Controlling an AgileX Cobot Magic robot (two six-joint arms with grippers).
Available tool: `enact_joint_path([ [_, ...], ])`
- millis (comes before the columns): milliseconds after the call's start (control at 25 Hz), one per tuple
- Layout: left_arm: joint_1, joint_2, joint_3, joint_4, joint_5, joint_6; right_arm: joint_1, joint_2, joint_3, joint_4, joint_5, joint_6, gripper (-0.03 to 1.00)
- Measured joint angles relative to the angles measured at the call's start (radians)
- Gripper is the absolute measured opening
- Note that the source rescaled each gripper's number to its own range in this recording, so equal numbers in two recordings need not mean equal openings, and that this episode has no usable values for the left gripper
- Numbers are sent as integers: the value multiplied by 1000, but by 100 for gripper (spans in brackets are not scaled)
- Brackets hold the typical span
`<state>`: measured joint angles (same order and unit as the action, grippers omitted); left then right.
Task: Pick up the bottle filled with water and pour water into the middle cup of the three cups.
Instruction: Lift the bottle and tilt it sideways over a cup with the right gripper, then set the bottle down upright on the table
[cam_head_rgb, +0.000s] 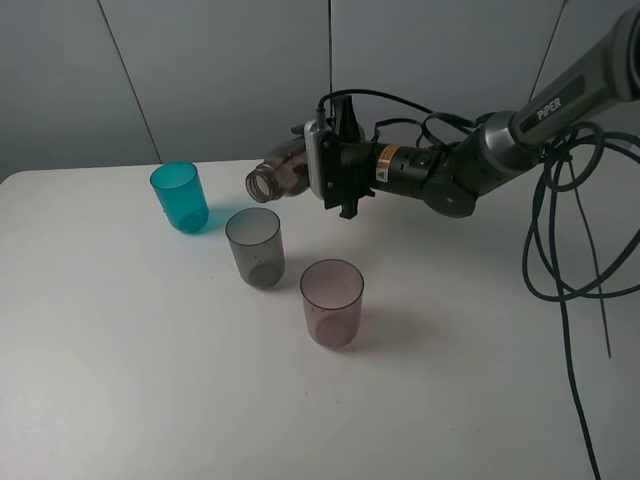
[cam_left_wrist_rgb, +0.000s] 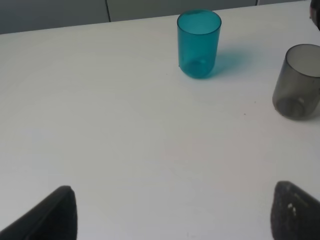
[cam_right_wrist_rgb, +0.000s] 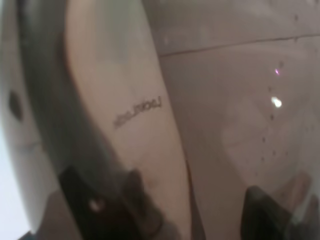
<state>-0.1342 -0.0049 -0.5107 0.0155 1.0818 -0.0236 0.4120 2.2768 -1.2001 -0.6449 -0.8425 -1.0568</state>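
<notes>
The table (cam_head_rgb: 120, 380) was plain white and the wall (cam_head_rgb: 220, 80) behind it pale grey. The teal cup (cam_head_rgb: 180, 197) was translucent blue-green. At its four o'clock the middle cup (cam_head_rgb: 254, 246) was smoky grey, and at four o'clock of that the third cup (cam_head_rgb: 331, 302) was pinkish-mauve. The bottle (cam_head_rgb: 283, 172) was smoky brown-grey. The right arm (cam_head_rgb: 560, 95) was dark grey with white lettering.

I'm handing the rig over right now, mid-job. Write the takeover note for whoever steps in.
Right gripper: shut on the bottle, which is held off the table and tipped almost level, mouth pointing toward the middle cup.
Left gripper: open, empty, facing the teal cup.
Cups: teal cup, middle cup and pinkish cup stand upright in a diagonal row.
Done: bottle picked up and tilted.
Left: no stream visible; pour into the middle cup.
</notes>
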Motion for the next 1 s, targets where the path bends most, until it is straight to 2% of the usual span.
enact_joint_path([
  [400, 0, 0, 0, 0, 0, 0, 5, 0, 0, 8, 4, -85, 0],
  [1000, 0, 0, 0, 0, 0, 0, 5, 0, -21, 26, 4, -140, 0],
])
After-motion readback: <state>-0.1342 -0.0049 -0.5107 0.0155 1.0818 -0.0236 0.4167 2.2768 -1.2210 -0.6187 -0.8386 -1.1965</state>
